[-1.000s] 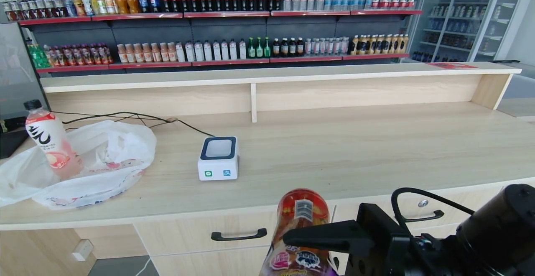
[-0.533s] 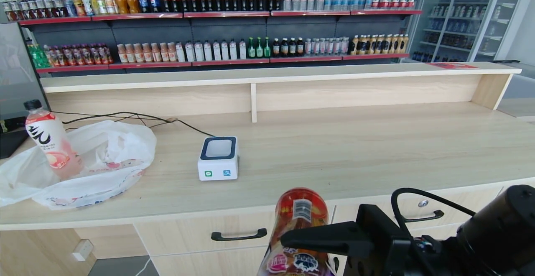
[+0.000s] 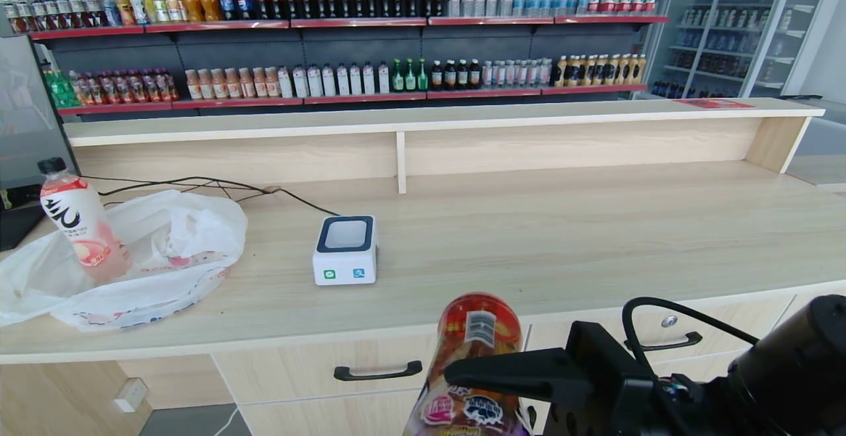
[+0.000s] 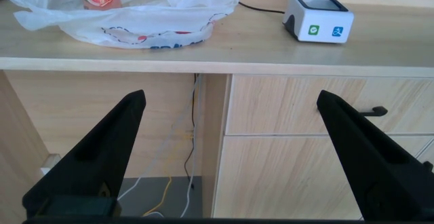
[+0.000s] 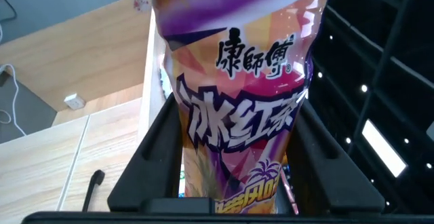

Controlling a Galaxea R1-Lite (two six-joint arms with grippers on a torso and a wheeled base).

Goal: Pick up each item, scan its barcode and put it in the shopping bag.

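Observation:
My right gripper (image 3: pixel 482 380) is shut on a bottle of iced tea (image 3: pixel 473 350) with a red and purple label (image 5: pixel 239 108). It holds the bottle tilted in front of the counter's front edge, barcode (image 3: pixel 480 328) facing up. The white scanner (image 3: pixel 345 250) sits on the counter beyond it, window upward. At the far left lies the white shopping bag (image 3: pixel 173 244) with a pink drink bottle (image 3: pixel 78 221) standing in it. My left gripper (image 4: pixel 230 100) is open and empty, below the counter top, facing the drawers, with the bag (image 4: pixel 146 22) and scanner (image 4: pixel 317 18) above it.
A black cable (image 3: pixel 198 185) runs from the scanner along the counter (image 3: pixel 562 238) to the left. A raised wooden shelf (image 3: pixel 423 122) closes the counter's back. Drawers with black handles (image 3: pixel 377 372) sit under the front edge. Shelves of drinks fill the wall behind.
The held bottle is still essentially where it was. The bag, the pink bottle and the scanner have not moved.

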